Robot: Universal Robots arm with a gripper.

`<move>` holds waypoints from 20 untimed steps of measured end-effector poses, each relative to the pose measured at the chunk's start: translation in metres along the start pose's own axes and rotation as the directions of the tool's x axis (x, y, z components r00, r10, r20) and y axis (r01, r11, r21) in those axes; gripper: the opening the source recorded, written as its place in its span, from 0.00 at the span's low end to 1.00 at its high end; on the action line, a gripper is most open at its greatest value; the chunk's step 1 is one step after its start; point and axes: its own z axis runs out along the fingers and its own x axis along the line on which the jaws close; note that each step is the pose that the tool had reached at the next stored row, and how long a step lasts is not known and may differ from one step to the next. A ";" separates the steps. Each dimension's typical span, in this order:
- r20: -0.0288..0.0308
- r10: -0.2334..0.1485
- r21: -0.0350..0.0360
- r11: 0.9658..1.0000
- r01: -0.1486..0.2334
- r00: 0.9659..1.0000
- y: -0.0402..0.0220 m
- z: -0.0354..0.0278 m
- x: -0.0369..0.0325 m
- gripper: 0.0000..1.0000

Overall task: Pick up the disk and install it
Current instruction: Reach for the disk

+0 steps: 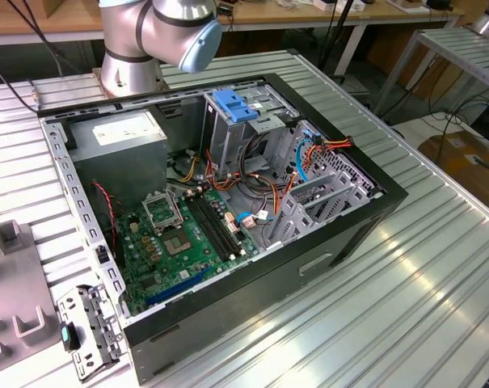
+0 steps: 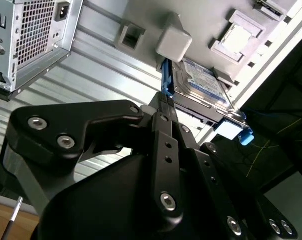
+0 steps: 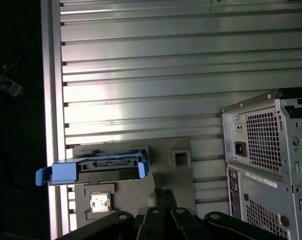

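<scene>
Zero progress so far. Seeing disk (image 3: 98,169) parked on grey fixture (image 3: 180,172) on ribbed surface (image 3: 141,75), outside PC case (image 1: 333,242). Seeing gripper (image 3: 163,192) closed, empty, near disk. Leaves pick and install both pending.

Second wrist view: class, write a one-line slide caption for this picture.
Gripper close to the disk, which sits in a grey holder on the ribbed metal table, computer case nearby.

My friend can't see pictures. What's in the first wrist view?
The disk, in its blue carrier, rests on a grey holder at the edge of a ribbed metal table. The black gripper is close to it, and the vented back of a computer case stands nearby.
</scene>
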 end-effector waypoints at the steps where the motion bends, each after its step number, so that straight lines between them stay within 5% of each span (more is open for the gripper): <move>1: 0.000 0.000 0.000 1.000 0.000 1.000 0.0001 0.0000 0.0008 0.11; 11: 0.000 0.000 0.000 1.000 0.000 1.000 0.0001 0.0000 0.0030 0.11; 20: 0.000 -0.001 0.000 1.000 0.001 1.000 0.0058 0.0002 0.0339 0.11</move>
